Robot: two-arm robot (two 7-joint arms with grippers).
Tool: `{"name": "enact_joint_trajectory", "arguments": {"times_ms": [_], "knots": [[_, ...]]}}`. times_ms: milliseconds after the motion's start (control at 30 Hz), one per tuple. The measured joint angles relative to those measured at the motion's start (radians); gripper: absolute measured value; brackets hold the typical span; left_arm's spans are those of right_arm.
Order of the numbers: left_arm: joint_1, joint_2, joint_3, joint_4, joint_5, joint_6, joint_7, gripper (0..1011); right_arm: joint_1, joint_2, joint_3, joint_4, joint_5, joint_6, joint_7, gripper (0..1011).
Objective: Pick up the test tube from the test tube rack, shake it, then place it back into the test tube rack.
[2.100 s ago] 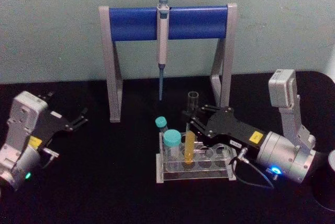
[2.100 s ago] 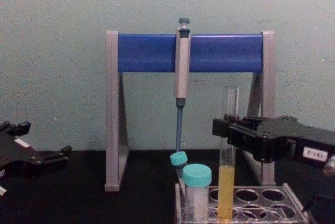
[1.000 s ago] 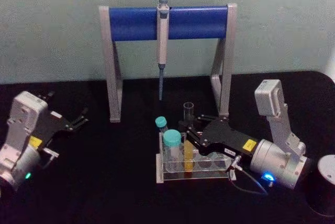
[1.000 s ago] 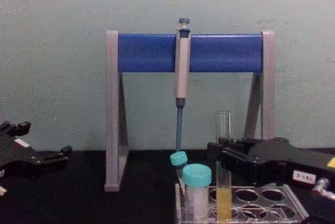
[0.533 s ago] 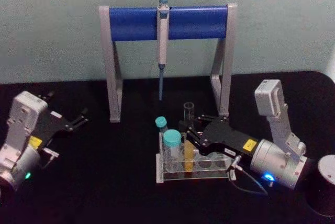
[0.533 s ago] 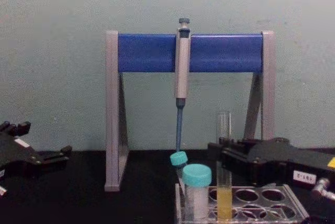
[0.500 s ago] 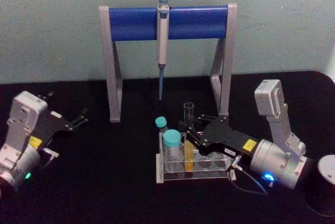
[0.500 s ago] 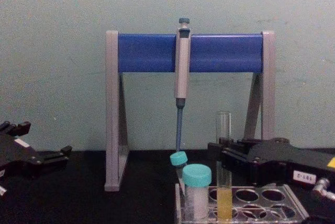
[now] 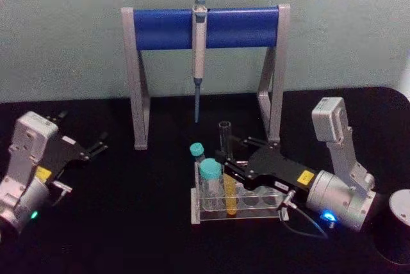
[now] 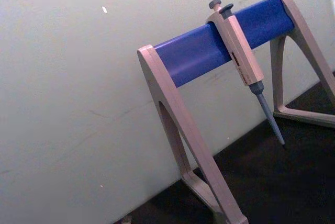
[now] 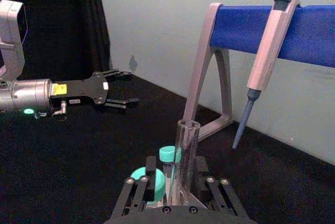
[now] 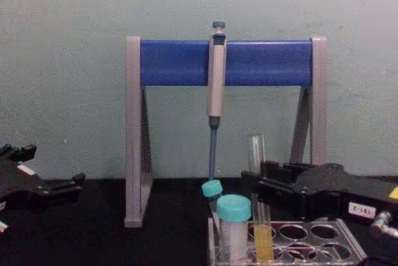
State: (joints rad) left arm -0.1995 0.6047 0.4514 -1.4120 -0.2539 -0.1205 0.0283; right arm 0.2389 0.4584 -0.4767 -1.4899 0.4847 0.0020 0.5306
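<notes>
Now the right gripper [image 9: 225,153] is low over the rack [image 9: 238,205], reaching in from the right side, and its jaws are opening around the tube [image 9: 225,159] at about the middle of its height. The tube stands in a hole of the rack with its lower end, where the yellow liquid is, and it is tilted: the open top leans to the left in the chest view, toward the capped tubes. In the right wrist view the tube [image 11: 184,161] rises between the two black fingers [image 11: 137,191], with its open rim above them.

Just beside the tube, on its left, stand two shorter tubes with teal caps, the bigger one [image 9: 211,178] in front and the smaller one [image 9: 197,152] behind. The rack is a low clear plastic one and rests on the black worktop [image 9: 141,223].

Behind the rack stands a grey and blue stand [image 9: 205,27], and a pipette [image 9: 198,50] hangs from its bar.

The left gripper [image 9: 96,146] is parked at the left edge of the worktop, well apart from the rack, with its jaws open and holding nothing. A dark round part of the right arm is at the right edge.
</notes>
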Motion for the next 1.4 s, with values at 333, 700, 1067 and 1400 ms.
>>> {"name": "enact_joint_trajectory", "arguments": {"times_ms": [333, 700, 1067, 1400], "knots": [[0.000, 0.000, 0.000, 0.000, 0.000, 0.000, 0.000, 1001, 0.000, 0.000, 0.000, 0.000, 0.001, 0.000, 0.001, 760], [0.000, 0.000, 0.000, 0.000, 0.000, 0.000, 0.000, 1001, 0.000, 0.000, 0.000, 0.000, 0.001, 0.000, 0.001, 1000], [0.000, 0.000, 0.000, 0.000, 0.000, 0.000, 0.000, 1001, -0.015, 0.000, 0.030, -0.035, 0.016, -0.031, -0.004, 1000], [0.000, 0.000, 0.000, 0.000, 0.000, 0.000, 0.000, 1001, -0.087, -0.028, 0.139, -0.114, 0.004, -0.174, -0.110, 1000]]}}
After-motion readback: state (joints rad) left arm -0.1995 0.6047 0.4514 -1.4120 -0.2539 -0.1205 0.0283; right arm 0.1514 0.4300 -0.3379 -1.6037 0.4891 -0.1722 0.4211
